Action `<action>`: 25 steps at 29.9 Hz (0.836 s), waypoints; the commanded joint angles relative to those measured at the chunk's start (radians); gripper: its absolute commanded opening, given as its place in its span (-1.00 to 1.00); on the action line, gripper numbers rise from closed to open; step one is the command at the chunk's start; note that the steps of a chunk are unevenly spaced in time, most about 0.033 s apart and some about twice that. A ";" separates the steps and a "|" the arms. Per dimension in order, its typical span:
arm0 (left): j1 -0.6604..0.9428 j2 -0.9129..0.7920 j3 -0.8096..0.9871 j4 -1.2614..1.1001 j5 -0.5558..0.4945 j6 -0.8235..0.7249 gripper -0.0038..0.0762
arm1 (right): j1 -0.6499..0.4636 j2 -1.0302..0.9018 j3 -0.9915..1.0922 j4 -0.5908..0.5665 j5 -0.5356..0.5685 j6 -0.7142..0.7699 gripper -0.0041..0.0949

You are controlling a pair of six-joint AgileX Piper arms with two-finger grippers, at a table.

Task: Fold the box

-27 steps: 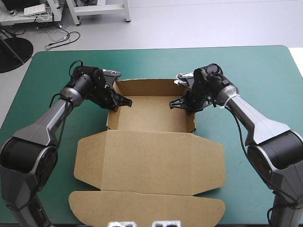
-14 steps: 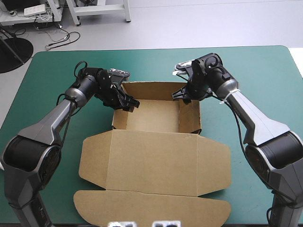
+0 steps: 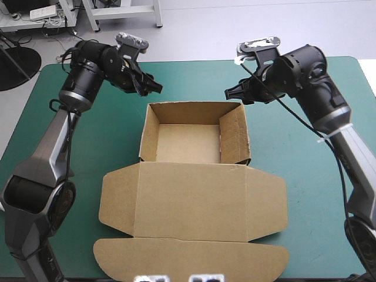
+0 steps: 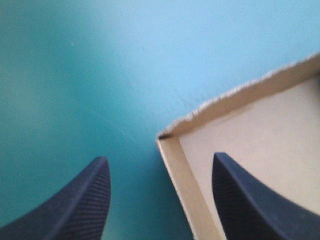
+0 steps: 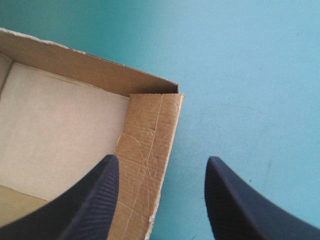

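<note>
Both jaws have lifted off the box (image 3: 188,136), open, seemingly clear above its far corners and the teal-green cover (image 3: 194,79).

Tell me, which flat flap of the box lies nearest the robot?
The long flap with rounded ends, along the table's near edge. The two shorter flaps stick out sideways from the lid, farther from the robot.
</note>
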 commanded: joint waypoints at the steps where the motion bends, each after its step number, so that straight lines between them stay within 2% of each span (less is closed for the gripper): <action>1: -0.001 -0.084 -0.144 0.006 0.048 -0.056 -0.08 | -0.014 -0.079 -0.030 -0.007 -0.003 0.058 0.05; 4: -0.001 -0.132 -0.204 0.000 0.048 -0.073 -0.50 | -0.065 -0.073 -0.010 0.076 -0.003 0.066 0.05; 6: -0.001 -0.186 -0.209 0.000 0.048 -0.068 -0.88 | -0.111 -0.059 0.030 0.139 -0.003 0.055 0.01; 12: -0.001 -0.346 -0.151 -0.004 0.048 -0.053 -0.93 | -0.197 0.026 0.146 0.381 -0.042 -0.067 -0.08; 16: -0.001 -0.455 -0.008 0.003 0.048 -0.049 -0.93 | -0.198 0.109 0.161 0.393 -0.049 -0.098 -0.08; 21: -0.001 -0.632 0.308 0.012 0.039 -0.020 -0.93 | -0.198 0.180 0.161 0.399 -0.049 -0.100 -0.08; 24: -0.001 -0.745 0.522 0.012 -0.011 -0.032 -0.93 | -0.198 0.218 0.161 0.405 -0.040 -0.113 -0.11; 25: -0.001 -0.779 0.587 0.012 -0.042 -0.039 -0.93 | -0.198 0.230 0.161 0.415 -0.034 -0.129 -0.18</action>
